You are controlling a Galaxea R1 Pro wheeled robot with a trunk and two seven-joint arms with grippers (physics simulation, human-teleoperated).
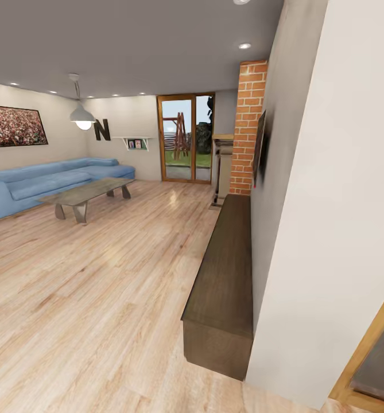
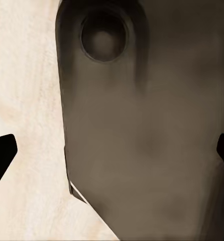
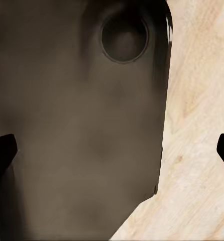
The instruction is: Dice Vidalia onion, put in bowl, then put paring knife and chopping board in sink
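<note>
From the head camera: a living room with a pale wood floor [image 1: 100,275], a blue sofa [image 1: 48,183], a low table [image 1: 88,195], a dark sideboard [image 1: 223,281] along a white wall [image 1: 329,229]; no kitchen, sink or onion is in sight, so their direction cannot be judged. Left wrist: the left gripper [image 2: 112,150] is spread wide, empty, over a dark robot part and floor. Right wrist: the right gripper [image 3: 112,150] likewise spread, empty.

Open wood floor [image 1: 100,287] ahead and left. Long dark cabinet [image 1: 223,275] against wall [image 1: 329,201] at right, brick column [image 1: 246,129] beyond. Coffee table [image 1: 88,195] and blue sofa [image 1: 37,183] far left; glass door [image 1: 186,137] at back.
</note>
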